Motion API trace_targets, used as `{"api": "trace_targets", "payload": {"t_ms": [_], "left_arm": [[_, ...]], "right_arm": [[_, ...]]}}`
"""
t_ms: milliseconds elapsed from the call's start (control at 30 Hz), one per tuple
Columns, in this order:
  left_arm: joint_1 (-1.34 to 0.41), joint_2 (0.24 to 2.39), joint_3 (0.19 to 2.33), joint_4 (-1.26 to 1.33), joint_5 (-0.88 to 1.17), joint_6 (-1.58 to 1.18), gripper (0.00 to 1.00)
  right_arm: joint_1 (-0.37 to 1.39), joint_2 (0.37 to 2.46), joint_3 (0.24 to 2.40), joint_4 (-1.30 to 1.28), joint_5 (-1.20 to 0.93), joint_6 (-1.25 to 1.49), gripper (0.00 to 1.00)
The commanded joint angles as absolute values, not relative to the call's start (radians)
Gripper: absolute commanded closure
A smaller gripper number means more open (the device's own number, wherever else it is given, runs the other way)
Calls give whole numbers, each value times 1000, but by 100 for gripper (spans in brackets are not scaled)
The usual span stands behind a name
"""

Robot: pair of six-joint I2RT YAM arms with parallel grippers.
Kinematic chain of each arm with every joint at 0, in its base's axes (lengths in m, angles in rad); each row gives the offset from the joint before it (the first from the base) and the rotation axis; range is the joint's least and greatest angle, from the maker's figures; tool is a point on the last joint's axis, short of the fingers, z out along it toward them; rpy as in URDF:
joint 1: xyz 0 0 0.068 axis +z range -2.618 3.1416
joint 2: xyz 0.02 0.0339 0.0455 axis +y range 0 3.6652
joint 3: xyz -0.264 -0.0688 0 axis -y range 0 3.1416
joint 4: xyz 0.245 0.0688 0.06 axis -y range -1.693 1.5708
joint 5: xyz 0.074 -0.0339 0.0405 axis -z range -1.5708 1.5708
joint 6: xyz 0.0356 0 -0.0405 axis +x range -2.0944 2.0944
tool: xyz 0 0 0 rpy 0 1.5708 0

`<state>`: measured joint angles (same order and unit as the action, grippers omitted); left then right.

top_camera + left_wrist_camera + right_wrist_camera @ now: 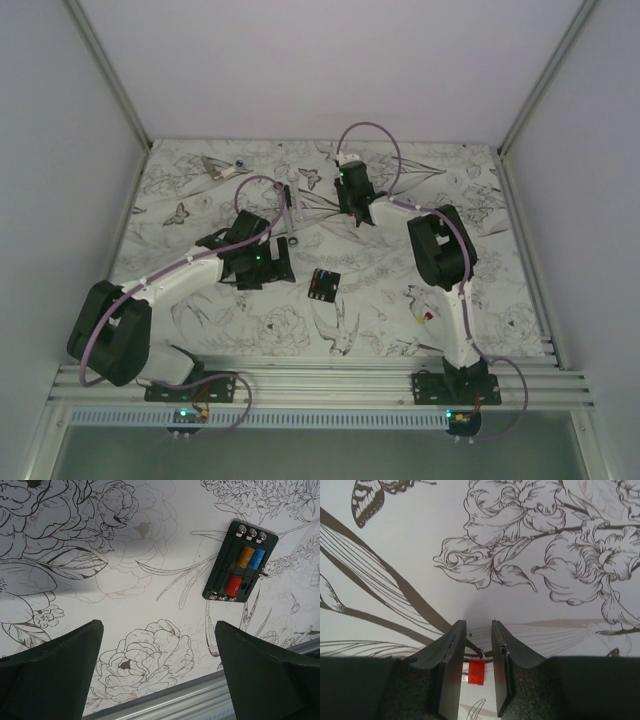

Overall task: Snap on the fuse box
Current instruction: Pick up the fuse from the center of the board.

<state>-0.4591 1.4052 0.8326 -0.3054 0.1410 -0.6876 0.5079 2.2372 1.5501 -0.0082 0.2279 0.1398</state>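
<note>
The fuse box (323,285) is a small black box lying flat at the table's middle, near the front. In the left wrist view the fuse box (240,562) shows an orange, a blue and a red fuse seated in its top face. My left gripper (266,266) hovers just left of it, open wide with nothing between its fingers (75,670). My right gripper (352,203) is at the back centre, well away from the box. Its jaws (477,625) stand narrowly apart around a small red fuse (476,672), with a gap showing on each side.
Tiny loose coloured fuses (428,317) lie near the right arm. A thin dark bar (287,203) lies behind the left gripper, and a small grey part (222,167) sits at the back left. An aluminium rail (200,700) runs along the near table edge.
</note>
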Motion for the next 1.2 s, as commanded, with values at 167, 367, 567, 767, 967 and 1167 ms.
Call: {"api": "trace_targets", "payload": {"t_ms": [167,367,567,767,967,1167], "left_arm": [[-458,1395,815,-307,141,-688,0],[-459,1418,828,-307,149,-689,0],[-459,1423,832,-304,153,-692,0],[-459,1429,842,-304,160,-694,0],[-462,1437,849,-304,166,-696,0],[-466,1437,851,-302,170,-701,0]], "right_arm": [[505,2206,1519,-81,223,129,76],[542,2088,1340,-89,211,94,81],[562,1993,1200,-121,173,78,84],[588,1864,1063,-157,114,66,84],[609,1742,967,-197,125,73,80],[612,1680,960,-195,191,106,69]]}}
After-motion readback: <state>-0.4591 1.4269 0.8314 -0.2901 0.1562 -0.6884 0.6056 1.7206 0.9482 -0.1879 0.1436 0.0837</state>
